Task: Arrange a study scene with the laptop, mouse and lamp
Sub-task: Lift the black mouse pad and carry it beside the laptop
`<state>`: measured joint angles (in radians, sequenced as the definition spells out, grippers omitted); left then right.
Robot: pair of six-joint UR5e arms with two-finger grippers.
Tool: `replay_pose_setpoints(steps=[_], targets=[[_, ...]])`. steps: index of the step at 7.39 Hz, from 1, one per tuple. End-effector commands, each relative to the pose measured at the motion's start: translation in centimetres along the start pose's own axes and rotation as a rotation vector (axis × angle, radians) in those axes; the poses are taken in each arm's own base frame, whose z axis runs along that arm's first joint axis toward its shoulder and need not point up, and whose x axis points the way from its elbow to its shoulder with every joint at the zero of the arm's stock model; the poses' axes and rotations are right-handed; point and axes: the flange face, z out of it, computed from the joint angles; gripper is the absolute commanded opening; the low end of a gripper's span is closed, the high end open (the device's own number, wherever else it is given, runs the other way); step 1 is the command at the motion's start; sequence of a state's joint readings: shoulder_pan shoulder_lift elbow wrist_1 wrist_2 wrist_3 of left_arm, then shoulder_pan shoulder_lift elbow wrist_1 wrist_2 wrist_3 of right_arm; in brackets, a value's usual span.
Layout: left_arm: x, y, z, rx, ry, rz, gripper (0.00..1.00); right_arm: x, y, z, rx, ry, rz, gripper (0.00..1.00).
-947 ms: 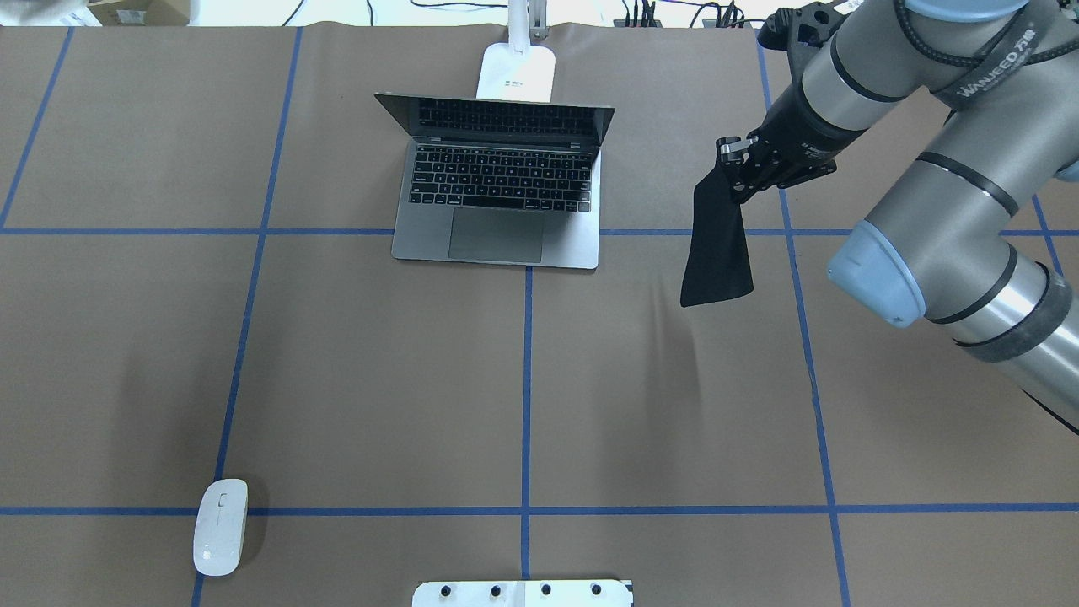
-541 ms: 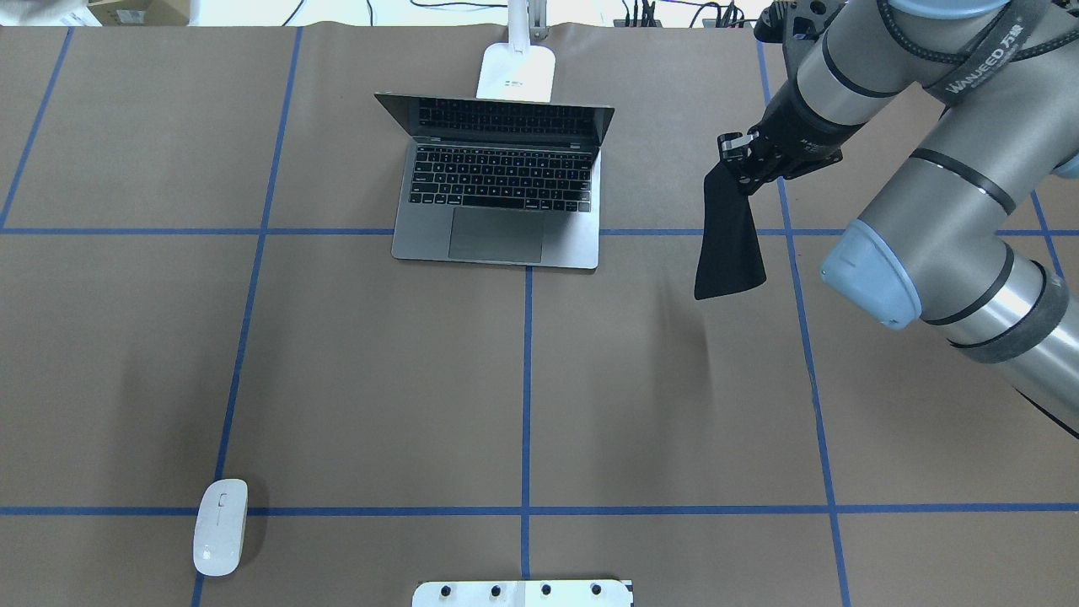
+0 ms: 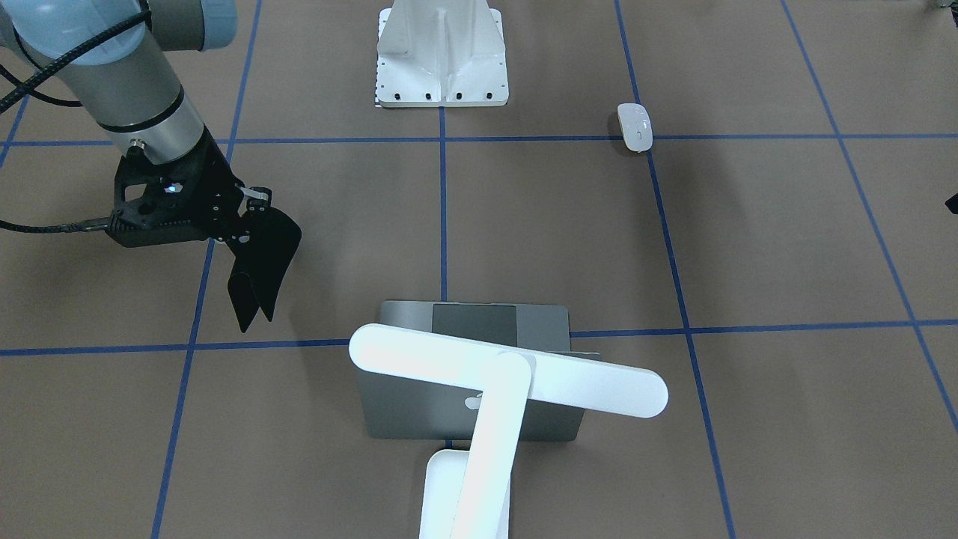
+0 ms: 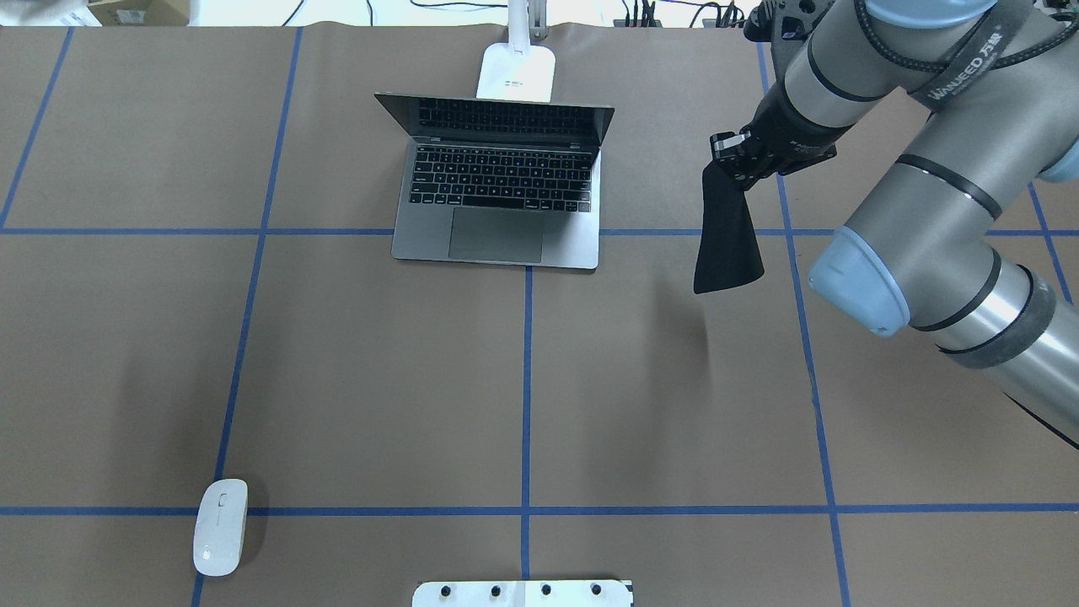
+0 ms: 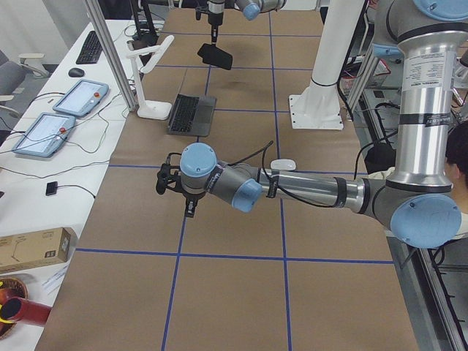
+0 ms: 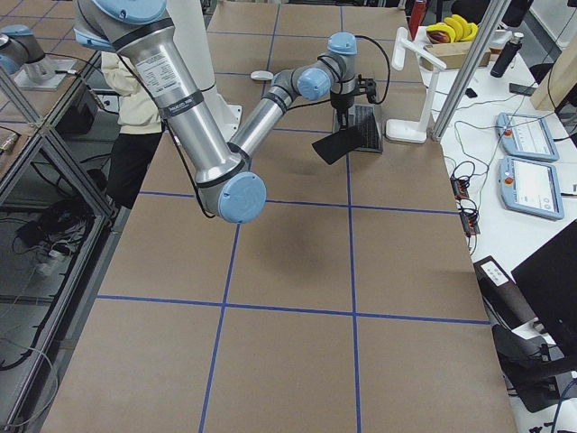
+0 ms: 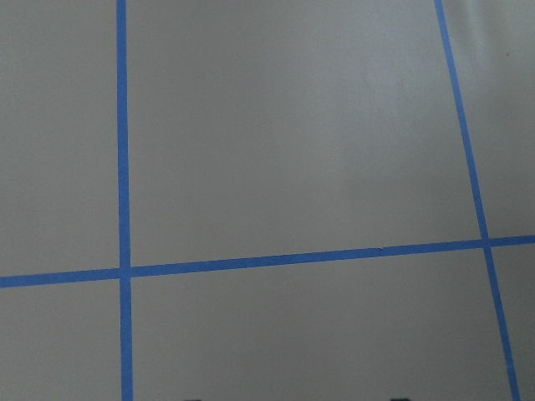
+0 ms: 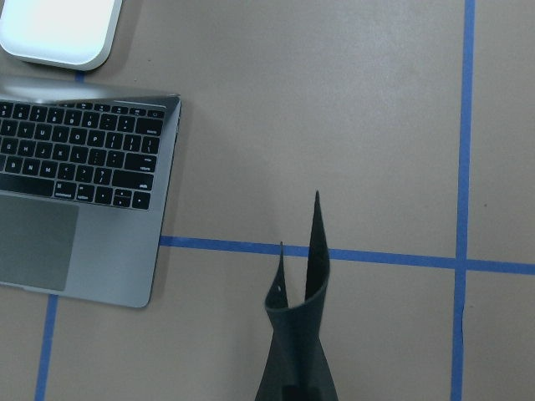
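We note the right gripper (image 4: 732, 167), jaws clamped on the limp black mat (image 4: 727, 244), has drifted toward the table's (image 4: 354, 379) far edge beside the open laptop (image 4: 499, 194), so the mat awaits laying; the mouse (image 4: 221, 527) lies near the near-left corner; the left gripper's (image 5: 189, 208) jaws are open.

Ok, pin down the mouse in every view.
Front-facing: mouse at upper right.
Overhead: mouse at lower left.
Exterior left: mouse near centre.
Exterior right: mouse near the top, left of centre.
Left wrist: not in it.
Right wrist: not in it.
Shared landmark: the laptop, far across the table from the mouse.
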<state>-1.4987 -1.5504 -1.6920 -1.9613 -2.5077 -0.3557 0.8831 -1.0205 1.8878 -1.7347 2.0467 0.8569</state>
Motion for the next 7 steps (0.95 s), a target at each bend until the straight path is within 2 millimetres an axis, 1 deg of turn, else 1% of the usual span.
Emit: replay_pose_setpoints(steps=[1,5,7], targets=[[-0.06,0.05,0.02,-0.001,-0.001,-0.002,0.81,-0.7,0.44,0.41,0.045,0.035,-0.016,0.99],[-0.12,0.01,0.07,-0.007,-0.004,-0.009,0.81,-1.15,0.73,-0.04,0.044,0.022,-0.023,1.0],[0.11,-0.6,0.11,-0.02,-0.016,-0.047,0.83,-0.83,0.95,0.46,0.035,0.029,-0.022,1.0]])
